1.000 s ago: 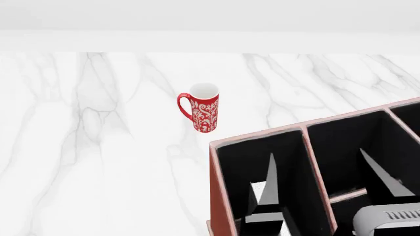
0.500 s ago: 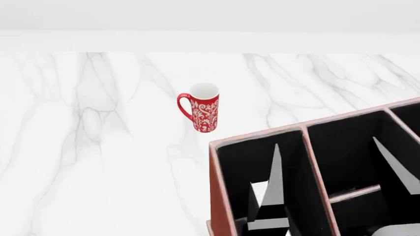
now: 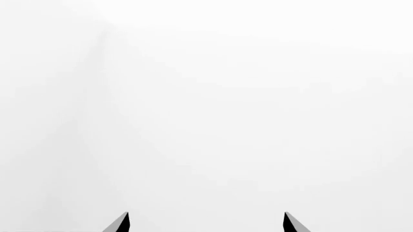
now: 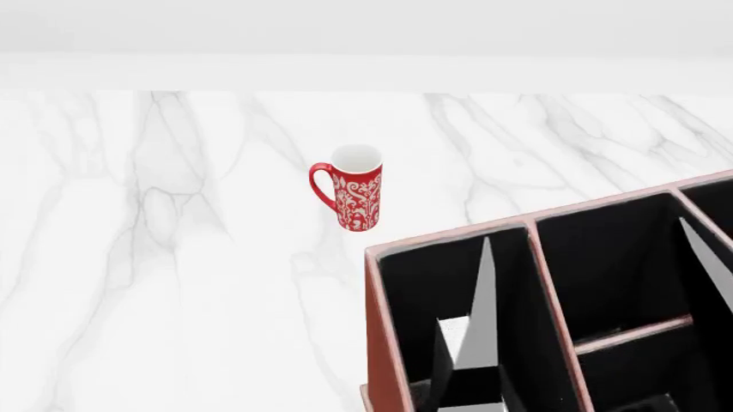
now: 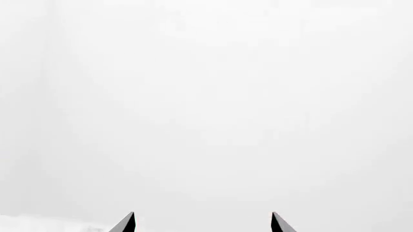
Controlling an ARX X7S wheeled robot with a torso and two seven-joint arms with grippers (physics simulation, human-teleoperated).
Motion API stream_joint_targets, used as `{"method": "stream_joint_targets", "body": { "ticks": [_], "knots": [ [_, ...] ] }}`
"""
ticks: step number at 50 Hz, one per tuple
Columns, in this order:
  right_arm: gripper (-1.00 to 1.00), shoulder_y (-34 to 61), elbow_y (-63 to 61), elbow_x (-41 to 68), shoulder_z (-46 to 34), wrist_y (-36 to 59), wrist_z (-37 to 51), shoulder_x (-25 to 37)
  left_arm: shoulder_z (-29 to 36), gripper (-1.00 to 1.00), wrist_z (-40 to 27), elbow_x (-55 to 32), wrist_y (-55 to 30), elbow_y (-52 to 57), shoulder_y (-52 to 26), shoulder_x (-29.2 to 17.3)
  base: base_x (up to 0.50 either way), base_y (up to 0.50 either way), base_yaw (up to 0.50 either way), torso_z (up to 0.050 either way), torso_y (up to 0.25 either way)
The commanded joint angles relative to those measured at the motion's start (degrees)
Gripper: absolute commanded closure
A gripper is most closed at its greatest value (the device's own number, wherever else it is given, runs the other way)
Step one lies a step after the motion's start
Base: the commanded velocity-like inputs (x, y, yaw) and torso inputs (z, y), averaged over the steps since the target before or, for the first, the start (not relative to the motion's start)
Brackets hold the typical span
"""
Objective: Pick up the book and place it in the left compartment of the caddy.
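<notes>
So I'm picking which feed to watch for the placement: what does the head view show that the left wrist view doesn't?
Only the head view shows the red patterned mug standing on the marble table, and the caddy with its pink rims and dividers; in the left compartment a pale pointed shape shows, which I cannot identify. Only the left wrist view shows the left gripper, its two dark fingertips apart with nothing between them. Both share only a pale white backdrop. The book cannot be made out in either.
</notes>
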Motion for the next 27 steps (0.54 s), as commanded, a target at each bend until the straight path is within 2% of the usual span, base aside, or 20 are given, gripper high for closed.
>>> {"method": "stream_joint_targets", "body": {
  "ticks": [1,9,14,22,27],
  "knots": [
    [-1.0,8.3,0.0,-6.0,-11.9,-4.0,3.0,2.3,-0.7,-1.0,-1.2,-1.7,0.6,-0.2,0.0,-0.5,0.0,0.0,0.0,0.0,0.0],
    [-1.0,13.1,0.0,-9.2,-18.4,-5.4,4.3,3.0,-1.1,-1.0,-1.8,-2.6,0.9,-0.4,0.1,-0.8,0.0,0.0,0.0,0.0,0.0],
    [-1.0,20.0,-0.1,-11.9,-26.9,-7.6,5.4,3.9,-1.3,-1.0,-2.2,-3.1,1.2,-0.6,0.1,-1.0,0.0,0.0,0.0,0.0,0.0],
    [-1.0,40.7,-0.1,-15.3,-50.2,-11.4,8.8,4.7,-1.1,-1.0,-2.2,-3.0,1.5,-0.4,0.3,-1.0,0.0,0.0,0.0,0.0,0.0],
    [-1.0,60.6,-0.1,-17.8,-72.6,-14.8,13.6,2.4,-1.1,-1.0,-2.0,-3.1,1.8,-0.4,0.6,-1.0,0.0,0.0,0.0,0.0,0.0]
  ]
}}
